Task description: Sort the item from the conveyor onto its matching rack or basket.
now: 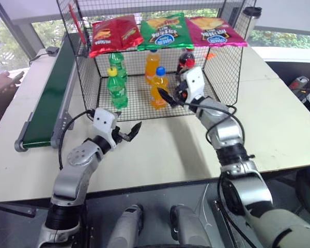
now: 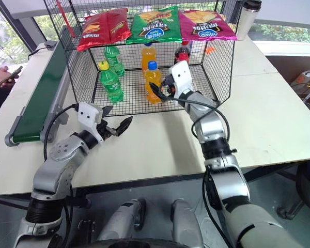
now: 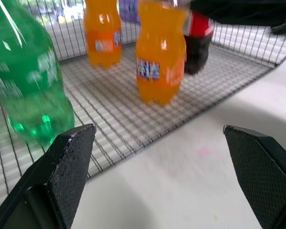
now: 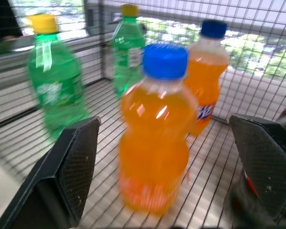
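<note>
**Bottle set down, right gripper close beside it**

The bottle (image 1: 159,89) stands upright on the cage (image 1: 144,106) floor near the open front edge, a second orange bottle (image 1: 152,63) behind it. The right gripper (image 1: 171,98) has its jaws spread wide, holding nothing, fingertips just beside the bottle; whether one touches it is hard to tell. A sideways swing could clip the bottle and tip it out. The left gripper (image 1: 130,132) hangs open over the table (image 1: 279,129), empty. The conveyor (image 1: 49,98) lies left.
</note>
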{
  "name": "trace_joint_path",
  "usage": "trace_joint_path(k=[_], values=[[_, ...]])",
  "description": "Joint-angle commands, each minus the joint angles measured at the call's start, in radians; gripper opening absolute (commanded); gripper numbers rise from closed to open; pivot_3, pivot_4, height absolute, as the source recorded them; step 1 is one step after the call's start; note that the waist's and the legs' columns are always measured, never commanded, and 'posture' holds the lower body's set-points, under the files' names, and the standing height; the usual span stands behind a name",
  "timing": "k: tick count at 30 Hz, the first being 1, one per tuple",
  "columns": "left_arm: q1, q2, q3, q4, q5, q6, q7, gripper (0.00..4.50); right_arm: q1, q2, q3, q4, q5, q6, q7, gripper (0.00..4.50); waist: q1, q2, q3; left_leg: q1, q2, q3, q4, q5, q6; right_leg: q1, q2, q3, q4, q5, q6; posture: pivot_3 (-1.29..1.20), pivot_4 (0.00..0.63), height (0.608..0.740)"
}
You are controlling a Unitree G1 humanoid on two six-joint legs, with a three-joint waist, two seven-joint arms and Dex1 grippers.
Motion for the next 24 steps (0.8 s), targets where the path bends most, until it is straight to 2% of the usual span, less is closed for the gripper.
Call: trace_joint_path(k=[1,5,12,24], values=[[0.03,0.023,0.02,-0.064,-0.007,0.0,-0.008,4.5,0.097,-0.028,0.026,-0.249,0.048,0.126,0.031,4.4,0.001,0.0,0.0,0.0,0.0,0.0,0.0,0.0,0.0,0.0,0.0,0.0,0.0,0.0,0.0,0.0,0.15,0.739],[0.08,0.048,0.038,-0.091,-0.018,0.007,-0.019,4.5,0.236,-0.061,0.022,-0.414,0.086,0.241,0.034,4.4,0.007,0.0,0.0,0.0,0.001,0.0,0.0,0.0,0.0,0.001,-0.001,0.001,0.0,-0.002,-0.004,0.0,0.15,0.739],[0.135,0.075,0.054,-0.113,-0.046,-0.002,-0.053,4.5,0.38,-0.136,0.004,-0.605,0.195,0.389,0.093,4.4,0.009,0.0,0.0,0.0,0.001,0.001,0.001,0.0,0.0,0.002,-0.001,0.002,-0.002,-0.003,-0.004,0.0,0.15,0.739],[0.18,0.096,0.048,-0.117,-0.036,-0.036,-0.08,4.5,0.46,-0.221,0.013,-0.646,0.249,0.423,0.125,4.4,0.009,0.0,0.0,-0.003,0.001,0.001,0.001,-0.001,0.001,0.002,-0.002,0.001,-0.011,-0.002,-0.004,0.0,0.15,0.739]])
